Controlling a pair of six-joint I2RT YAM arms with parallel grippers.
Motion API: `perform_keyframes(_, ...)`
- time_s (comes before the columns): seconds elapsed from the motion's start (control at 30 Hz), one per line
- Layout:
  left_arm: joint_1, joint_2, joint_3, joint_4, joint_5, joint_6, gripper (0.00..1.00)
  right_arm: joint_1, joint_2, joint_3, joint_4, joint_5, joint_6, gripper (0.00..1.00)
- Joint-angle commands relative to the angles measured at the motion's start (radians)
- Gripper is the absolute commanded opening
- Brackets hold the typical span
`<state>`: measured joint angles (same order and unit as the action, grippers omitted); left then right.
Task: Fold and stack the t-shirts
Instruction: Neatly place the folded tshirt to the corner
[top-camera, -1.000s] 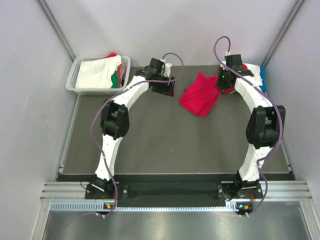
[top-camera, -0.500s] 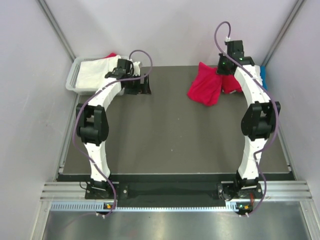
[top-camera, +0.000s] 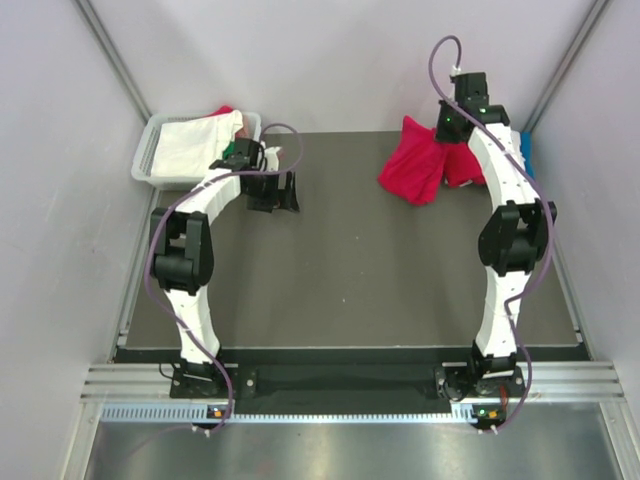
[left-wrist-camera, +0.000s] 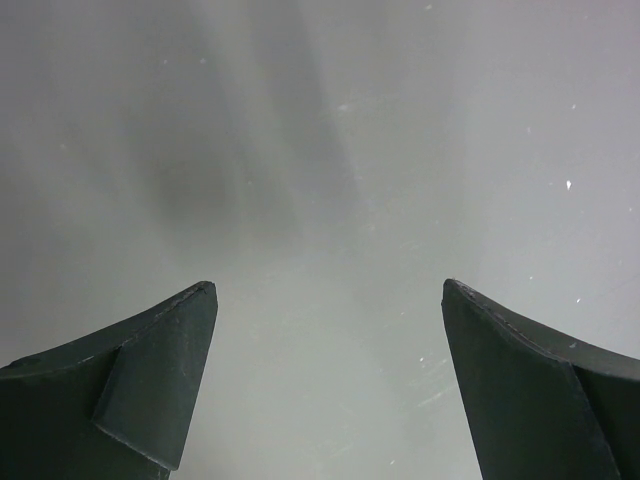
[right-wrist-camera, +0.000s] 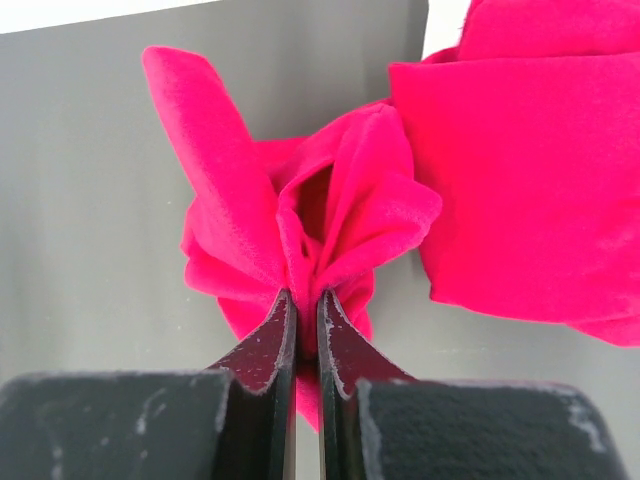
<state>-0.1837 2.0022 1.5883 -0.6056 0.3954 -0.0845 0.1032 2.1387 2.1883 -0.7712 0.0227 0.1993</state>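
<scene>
Currently clamped by bunched fold in right gripper (right-wrist-camera: 303, 310): soft, crumpled red t-shirt (right-wrist-camera: 300, 220), far right on dark mat (top-camera: 340, 270). Just beside: second red shirt (right-wrist-camera: 530, 170); blue cloth (top-camera: 527, 165) at mat edge. Far left: white t-shirt (top-camera: 190, 148) in slatted plastic tub (top-camera: 148, 172). Left gripper (left-wrist-camera: 330, 300) spread wide over bare mat, holding nothing.

Dark grey matte table (top-camera: 350, 260). Far-left corner: pale plastic tub (top-camera: 148, 160), seated at the edge of the surface. Far right: bunched red t-shirt (top-camera: 412, 172), crumpled, partly raised off the top. Touching it, second red t-shirt (top-camera: 456, 168), flatter, toward the right edge. Blue cloth (top-camera: 527, 165) at that corner, mostly hidden.
</scene>
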Motion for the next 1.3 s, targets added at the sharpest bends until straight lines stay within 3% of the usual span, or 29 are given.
perform_keyframes(0.0,0.007,-0.068,-0.016,0.006,0.043,0.014,0.98,-0.066,-0.045,0.141,0.062,0.0,0.012,0.0)
perform_keyframes(0.33,0.007,-0.088,-0.145,0.049,0.04,0.02,0.98,-0.25,-0.082,0.183,0.11,0.06,0.1,0.0)
perform_keyframes(0.67,0.007,-0.092,-0.162,0.052,0.048,0.022,0.98,-0.284,-0.086,0.084,0.121,0.122,0.104,0.0)
perform_keyframes(0.9,0.007,-0.077,-0.172,0.059,0.063,0.011,0.98,-0.292,-0.054,0.159,0.158,0.022,0.172,0.0)
perform_keyframes(1.13,0.007,-0.097,-0.194,0.061,0.06,0.017,0.98,-0.319,-0.083,0.179,0.132,0.313,0.186,0.0)
perform_keyframes(1.27,0.006,-0.092,-0.198,0.069,0.071,0.011,0.98,-0.332,-0.12,0.093,0.184,0.323,0.163,0.0)
